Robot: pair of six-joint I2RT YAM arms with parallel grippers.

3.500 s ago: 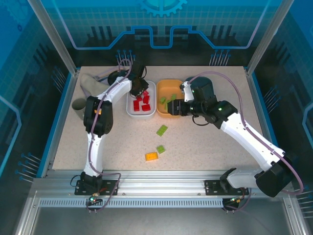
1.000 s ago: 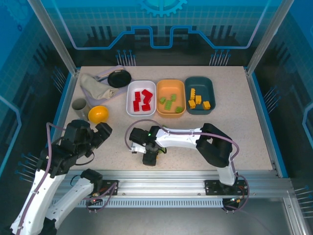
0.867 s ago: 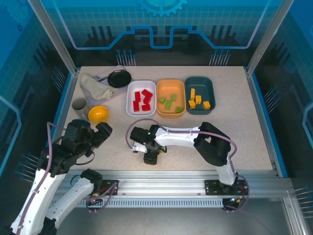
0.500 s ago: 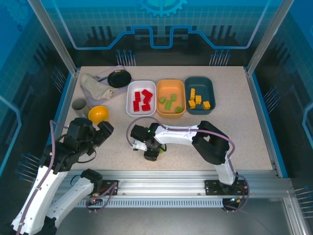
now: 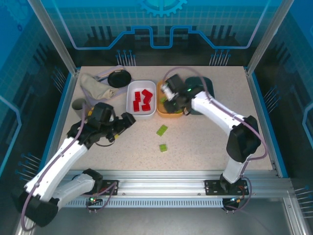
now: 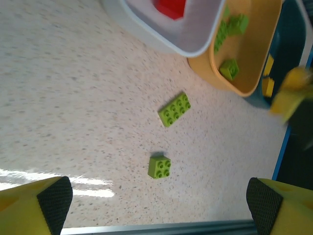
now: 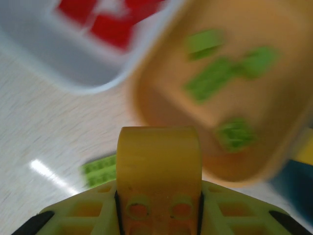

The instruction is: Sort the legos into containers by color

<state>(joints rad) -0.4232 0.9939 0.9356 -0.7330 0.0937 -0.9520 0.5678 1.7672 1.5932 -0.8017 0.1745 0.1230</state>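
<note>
Right jaws clamped on yellow brick (image 7: 159, 156), above orange tray (image 6: 254, 44) holding green bricks (image 6: 229, 69). Red bricks (image 5: 138, 104) sat in white tray (image 6: 193, 36) alongside. Left jaws wide, empty, over worktop (image 6: 73, 98). Long green brick (image 6: 174, 109) and small green brick (image 6: 159, 166) lay loose on worktop, apart, near trays.

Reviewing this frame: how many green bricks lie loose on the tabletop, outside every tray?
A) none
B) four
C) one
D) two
D: a longer green brick and a small square green brick lie on the table, outside the orange tray.
</note>
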